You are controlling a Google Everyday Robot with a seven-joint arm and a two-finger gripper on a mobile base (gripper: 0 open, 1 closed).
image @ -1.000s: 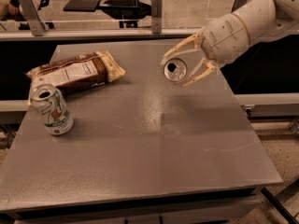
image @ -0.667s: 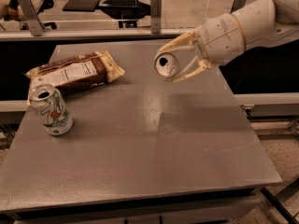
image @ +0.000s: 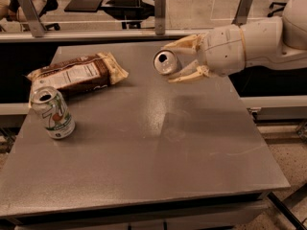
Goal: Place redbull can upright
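One grey table carries two loose items, and a third is held above it. Two cans are present in all. At far left, near the table's left edge, one white-and-green can with a red dot stands upright on the surface, its opened top facing up. Just behind it and slightly to the right, one brown snack bag lies flat, its printed label facing up and its long side running diagonally towards the far edge. The bag and this can are close, but whether they touch cannot be told. Right of centre, over the far half of the table, the one redbull can is in the air, clear of the surface and well apart from the bag. It is tilted, partway between lying and upright, with the silver top and its pull-tab opening turned left towards the camera; the body behind the top is largely hidden. The one gripper holds it: the two cream-coloured jaws are clenched on the can, one above and one below. Furthest right, the single white arm runs from the gripper to the right edge of the view, above the table's far right corner.
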